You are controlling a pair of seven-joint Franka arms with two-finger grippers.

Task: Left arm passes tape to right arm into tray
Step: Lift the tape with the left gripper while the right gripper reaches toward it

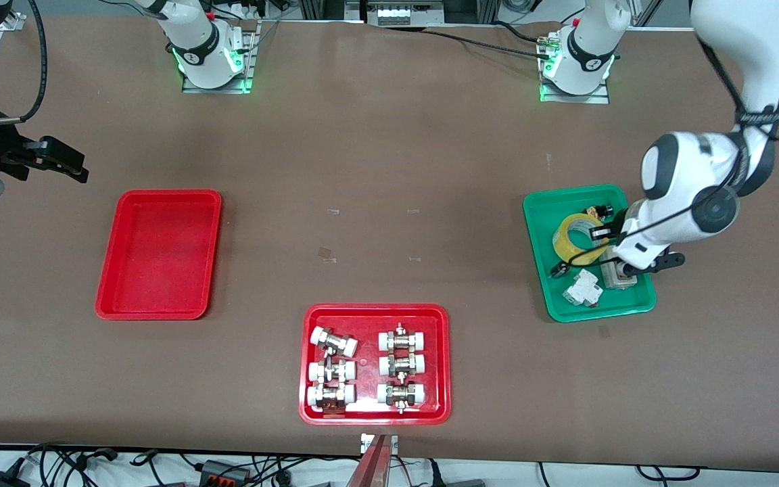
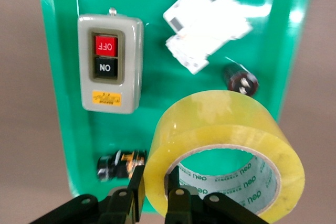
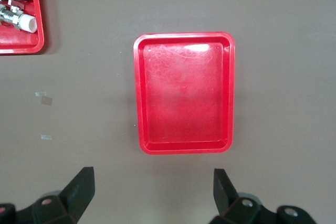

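The yellow tape (image 1: 575, 238) is held above the green tray (image 1: 545, 216) at the left arm's end of the table. My left gripper (image 1: 600, 234) is up above that tray. In the left wrist view the left gripper (image 2: 155, 182) is shut on the wall of the tape (image 2: 226, 124), one finger (image 2: 137, 184) outside the roll and one inside the core. The roll is off the tray floor. The plain red tray (image 1: 159, 253) lies toward the right arm's end. My right gripper (image 1: 68, 166) waits open above the table beside it, looking down on the tray (image 3: 184, 93), nothing between its fingers (image 3: 81, 184).
The green tray holds a grey ON/OFF switch box (image 2: 110, 64), a white breaker (image 2: 202, 24) and small black parts (image 2: 121, 163). A second red tray (image 1: 376, 310) with several pipe fittings (image 1: 399, 365) lies near the table's front edge, nearer the camera.
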